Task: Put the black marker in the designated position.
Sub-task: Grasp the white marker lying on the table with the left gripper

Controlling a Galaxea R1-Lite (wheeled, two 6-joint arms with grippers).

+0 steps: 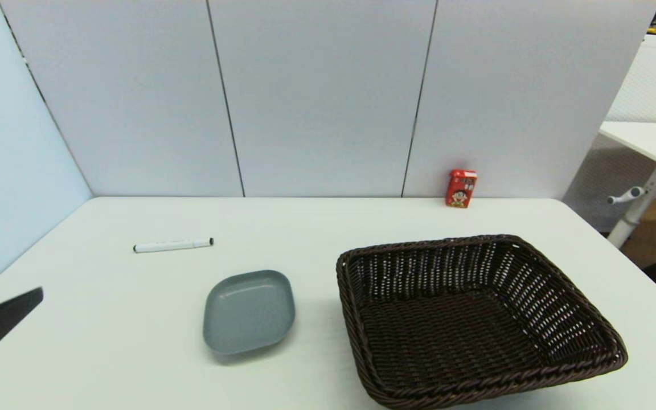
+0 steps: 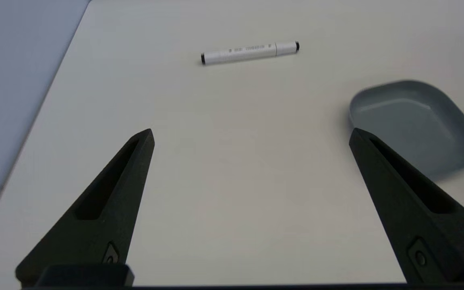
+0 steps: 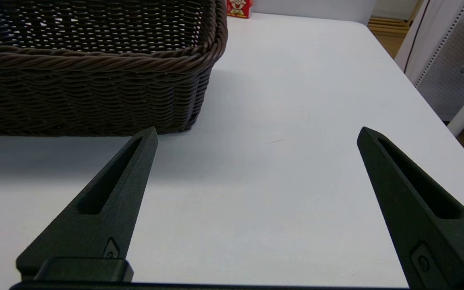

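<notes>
The left gripper [image 2: 250,135], fingers spread wide and empty, faces the slim white-barrelled black marker [image 2: 250,52] lying flat on the white tabletop [image 1: 106,353] in the head view's centre left, apparently lined up to approach it.

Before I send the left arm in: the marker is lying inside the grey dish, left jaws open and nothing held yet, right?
Not quite. The black marker lies on the bare table, apart from the grey dish, farther back and to its left; the head view shows the gap. The rest holds: the left gripper has its jaws open and holds nothing.
</notes>
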